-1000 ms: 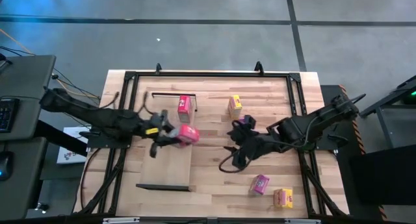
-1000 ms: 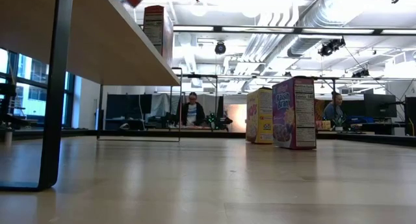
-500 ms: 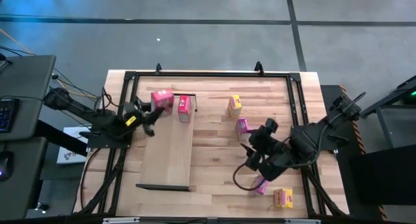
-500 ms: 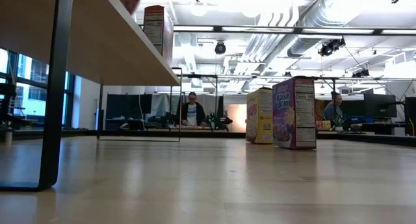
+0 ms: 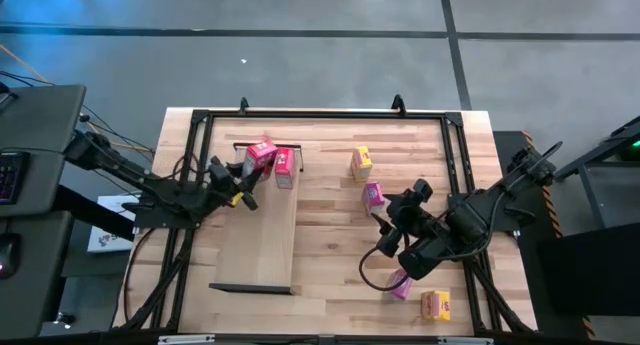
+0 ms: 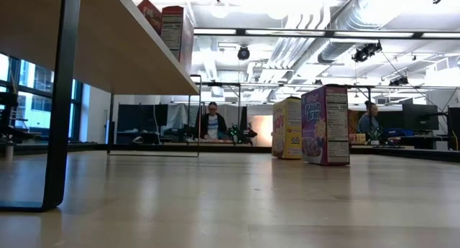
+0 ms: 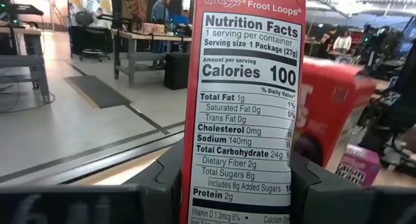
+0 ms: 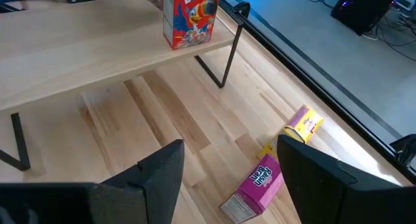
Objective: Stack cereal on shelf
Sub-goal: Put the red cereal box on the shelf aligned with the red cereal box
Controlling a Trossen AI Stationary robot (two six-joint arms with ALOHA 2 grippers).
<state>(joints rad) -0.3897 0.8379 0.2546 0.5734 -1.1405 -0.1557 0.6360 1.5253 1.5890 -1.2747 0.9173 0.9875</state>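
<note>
My left gripper (image 5: 247, 173) is shut on a red cereal box (image 5: 261, 152) at the far end of the pale shelf (image 5: 268, 235), just left of a second red box (image 5: 284, 165) that stands on the shelf. In the low view both red boxes (image 6: 162, 21) show above the shelf's edge. My right gripper (image 5: 388, 235) is open and hovers over the tabletop between an upright pink box (image 5: 372, 195) and a pink box (image 8: 255, 184) lying on its side. A yellow box (image 5: 361, 163) stands beyond them. My left gripper pinches the red box's lower part between its two fingers (image 7: 162, 182), one on each broad face, with the narrow nutrition panel (image 7: 240, 120) facing the wrist. It comes level from the table's left side. The box is slightly tilted; whether its base rests on the shelf is hidden.
Another yellow box (image 5: 435, 305) lies near the table's near right corner, beside the fallen pink one. Black metal rails (image 5: 250, 287) close the shelf's short ends, and a black frame (image 5: 320, 113) borders the table. The shelf's near half is bare. People sit in the room beyond.
My left gripper carried the red box from the middle of the shelf toward its far end, then brought it close beside the standing red box. My right gripper shifted slightly toward the table's right, staying near the upright pink box.
</note>
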